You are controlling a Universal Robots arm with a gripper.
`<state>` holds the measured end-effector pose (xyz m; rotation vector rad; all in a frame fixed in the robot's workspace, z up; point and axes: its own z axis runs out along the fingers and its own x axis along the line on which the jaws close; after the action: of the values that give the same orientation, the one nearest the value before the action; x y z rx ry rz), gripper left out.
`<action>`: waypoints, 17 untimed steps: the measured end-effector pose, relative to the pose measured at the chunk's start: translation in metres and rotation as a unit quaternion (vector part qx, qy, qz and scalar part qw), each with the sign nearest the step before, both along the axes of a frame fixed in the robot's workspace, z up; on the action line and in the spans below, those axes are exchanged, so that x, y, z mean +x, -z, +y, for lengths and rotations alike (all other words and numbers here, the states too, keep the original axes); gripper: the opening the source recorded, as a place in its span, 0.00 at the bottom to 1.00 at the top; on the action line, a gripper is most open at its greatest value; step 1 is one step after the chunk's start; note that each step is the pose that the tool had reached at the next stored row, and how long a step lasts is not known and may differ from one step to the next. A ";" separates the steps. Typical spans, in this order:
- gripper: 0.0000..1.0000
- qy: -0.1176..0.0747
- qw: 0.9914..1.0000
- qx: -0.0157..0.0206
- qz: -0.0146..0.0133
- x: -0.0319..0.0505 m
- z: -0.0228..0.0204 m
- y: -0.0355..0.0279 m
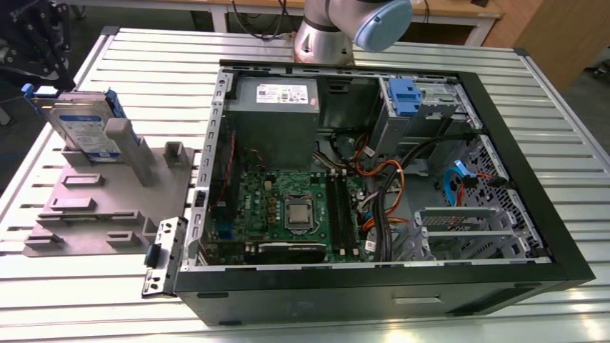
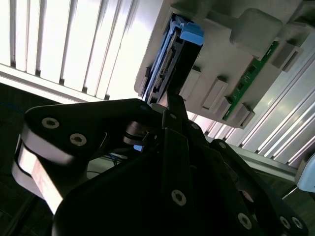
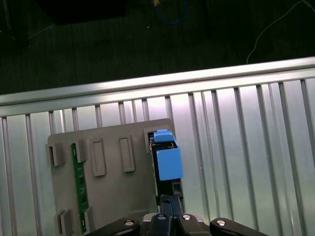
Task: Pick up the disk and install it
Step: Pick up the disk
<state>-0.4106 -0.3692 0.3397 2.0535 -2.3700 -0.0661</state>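
The disk is showing silver-grey with a white and blue label and blue rails, and the holder is looking plain grey. The worktop is shining silver-white in long stripes. The black computer case is showing a green board and a blue latch.

We see disk: silver-grey metal, glossy label, blue plastic rails. Holder under it: matt grey plastic, smooth. Table: ribbed bare metal, satin sheen. At 3 o'clock from disk, case: matt black metal.
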 end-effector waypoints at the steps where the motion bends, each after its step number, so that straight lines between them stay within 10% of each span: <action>1: 0.11 0.000 1.000 0.000 0.000 0.0000 0.0000 0.0000; 7: 0.11 0.000 1.000 0.000 0.000 0.0000 0.0000 0.0002; 17: 0.53 0.000 1.000 0.000 0.000 0.0000 0.0000 0.0002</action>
<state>-0.4107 -0.3692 0.3395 2.0536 -2.3700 -0.0660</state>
